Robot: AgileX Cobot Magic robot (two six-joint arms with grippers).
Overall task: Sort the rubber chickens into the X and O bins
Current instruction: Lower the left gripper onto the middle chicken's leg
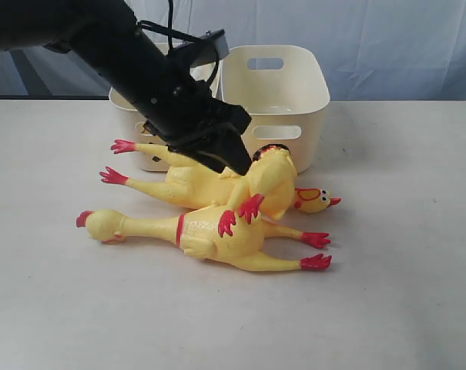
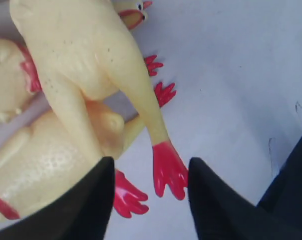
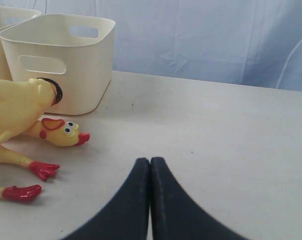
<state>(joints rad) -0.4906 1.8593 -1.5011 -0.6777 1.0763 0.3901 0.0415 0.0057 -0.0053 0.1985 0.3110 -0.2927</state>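
1. The left gripper (image 1: 234,163) is low over the pile of rubber chickens, fingers partly open. In its wrist view the gripper (image 2: 151,160) has nothing pinched.
2. The top chicken (image 1: 273,176) lies across the other two, just past the left fingertips. Its legs point back toward the gripper.
3. One red foot (image 2: 168,172) of the top chicken sits in the gap between the open fingers, touching neither as far as can be seen. The other foot (image 2: 127,197) is right beside one finger (image 2: 86,200), and its leg is partly hidden behind that finger.
4. The front chicken (image 1: 209,235), the largest, lies flat on the table (image 1: 402,231) below the left gripper. Its red neck band shows, and its two red feet stretch away to the gripper's far side.
5. The rear chicken (image 1: 182,185) lies under the left arm, its red feet sticking out behind the gripper.
6. A chicken head (image 1: 316,200) with an open beak rests on the table beyond the top chicken. Which body it belongs to cannot be told.
7. An open cream bin (image 1: 310,85) stands just behind the left gripper. A second cream bin (image 1: 125,116) stands beside it, mostly hidden by the arm. A black ring-like mark (image 3: 55,91) shows at the open bin's front wall, partly covered by the top chicken. No X is visible.
8. The right gripper (image 3: 150,160) hangs over bare table well apart from the chickens, its fingers pressed together and holding nothing.
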